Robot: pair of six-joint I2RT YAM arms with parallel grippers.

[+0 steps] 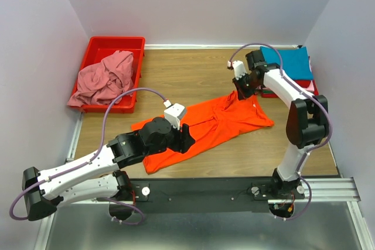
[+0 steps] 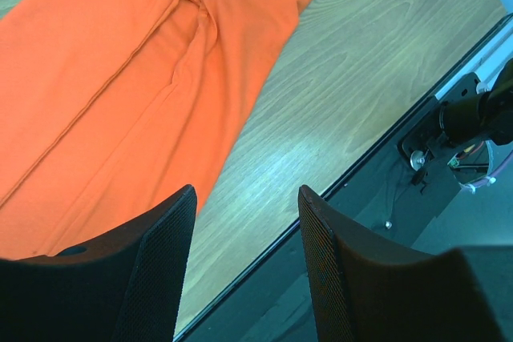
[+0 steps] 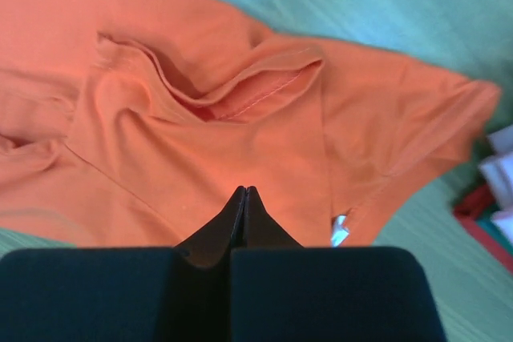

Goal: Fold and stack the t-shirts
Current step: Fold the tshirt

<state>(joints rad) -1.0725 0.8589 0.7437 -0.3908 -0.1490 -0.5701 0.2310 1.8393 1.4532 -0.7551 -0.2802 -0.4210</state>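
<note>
An orange t-shirt (image 1: 211,124) (image 2: 120,78) (image 3: 200,142) lies spread and wrinkled across the middle of the wooden table, collar toward the back right. My right gripper (image 1: 242,89) (image 3: 246,188) hovers over the cloth just below the collar, its jaws shut tip to tip with no fabric showing between them. At the shirt's near left part my left gripper (image 1: 186,139) (image 2: 247,194) stands open, with bare wood and the table's front rail between its fingers. A dusty pink t-shirt (image 1: 105,77) lies crumpled in the bin. A teal t-shirt (image 1: 290,62) tops a folded stack at the back right.
The red plastic bin (image 1: 117,40) stands at the back left corner. Red and pale cloth edges (image 1: 313,89) show under the teal shirt. A black rail (image 2: 385,158) runs along the table's near edge, with the arm bases on it. White walls close in three sides.
</note>
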